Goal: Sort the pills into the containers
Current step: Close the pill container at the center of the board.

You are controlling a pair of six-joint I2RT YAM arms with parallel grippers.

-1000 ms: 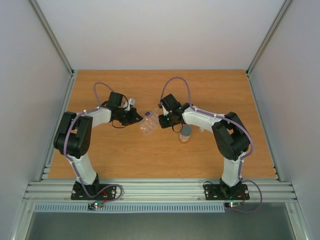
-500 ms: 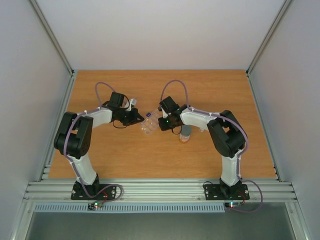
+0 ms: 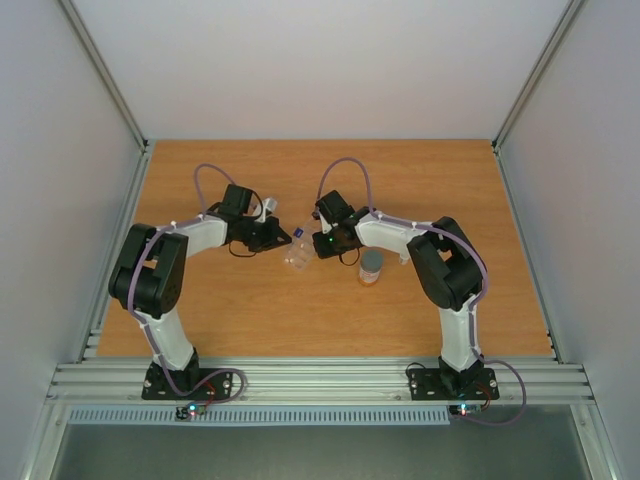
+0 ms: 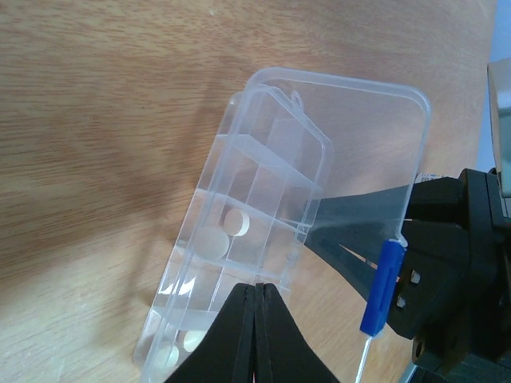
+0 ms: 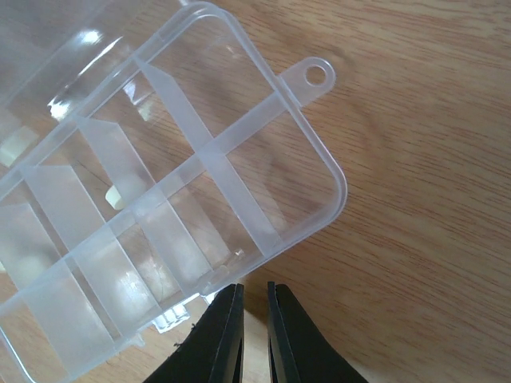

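Left gripper (image 4: 255, 309), fingers pressed together and holding nothing, tips at the near long wall of the pill box (image 4: 263, 171); right gripper (image 5: 254, 311), drawn to a narrow slit at the opposite edge, any pinch on the clear plastic not discernible. The box lies on the table (image 4: 96, 120) between both grippers, cells upward, lid (image 4: 359, 144) raised on the left gripper's side, long axis running away from the arm bases. Probably light, stiff and slippery, best held by an outer wall; some pills (image 4: 235, 222) already lie in cells.
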